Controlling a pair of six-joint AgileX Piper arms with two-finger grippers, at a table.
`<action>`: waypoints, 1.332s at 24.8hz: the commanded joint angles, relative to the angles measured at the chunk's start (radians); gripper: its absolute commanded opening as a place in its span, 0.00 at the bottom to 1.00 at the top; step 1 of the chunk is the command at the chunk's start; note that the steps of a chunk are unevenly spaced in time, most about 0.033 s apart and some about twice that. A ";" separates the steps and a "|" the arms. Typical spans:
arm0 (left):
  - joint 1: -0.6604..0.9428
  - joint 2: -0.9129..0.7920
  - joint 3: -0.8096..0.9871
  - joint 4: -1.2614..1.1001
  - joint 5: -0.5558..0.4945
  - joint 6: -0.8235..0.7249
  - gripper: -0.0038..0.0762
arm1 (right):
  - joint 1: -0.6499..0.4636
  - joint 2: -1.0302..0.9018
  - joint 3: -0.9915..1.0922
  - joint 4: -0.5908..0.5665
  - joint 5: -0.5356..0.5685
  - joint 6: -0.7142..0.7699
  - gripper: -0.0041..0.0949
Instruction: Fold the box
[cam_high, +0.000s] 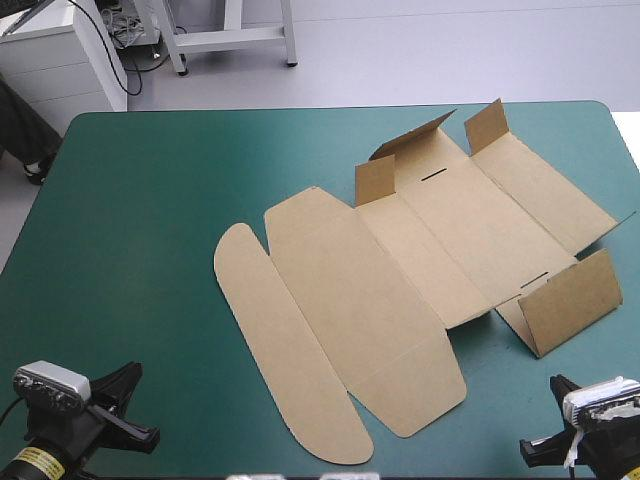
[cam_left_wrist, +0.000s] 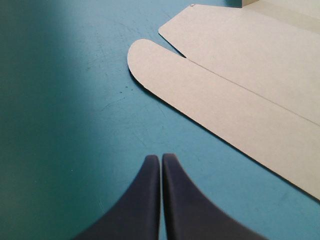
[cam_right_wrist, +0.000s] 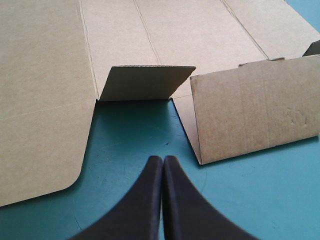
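Note:
The brown box (cam_high: 420, 260) lies as a mostly flat cut sheet across the middle and right of the teal-green table. Its long rounded flap (cam_high: 285, 350) points toward the near edge. A side wall (cam_high: 570, 300) stands raised at the near right, and small flaps stand up at the far side (cam_high: 485, 125). My left gripper (cam_high: 125, 405) is at the near left corner, shut, with the rounded flap (cam_left_wrist: 165, 70) ahead of it and to one side. My right gripper (cam_high: 545, 445) is at the near right corner, shut, a little short of the raised wall (cam_right_wrist: 255, 112) and a small half-lifted flap (cam_right_wrist: 142, 82).
Bare teal-green cover (cam_high: 130, 220) spreads over the left part of the table. A strip of bare cover (cam_right_wrist: 135, 135) lies between my right gripper and the box.

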 joint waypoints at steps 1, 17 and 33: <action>-0.002 0.011 -0.024 0.005 -0.073 -0.003 0.04 | 0.003 0.013 -0.022 -0.005 -0.071 -0.004 0.02; -0.002 0.011 -0.024 0.005 -0.073 -0.003 0.04 | 0.003 0.013 -0.022 0.048 -0.051 -0.072 0.27; -0.002 0.011 -0.024 0.005 -0.073 -0.003 0.04 | 0.003 0.025 -0.042 0.037 -0.066 0.195 0.70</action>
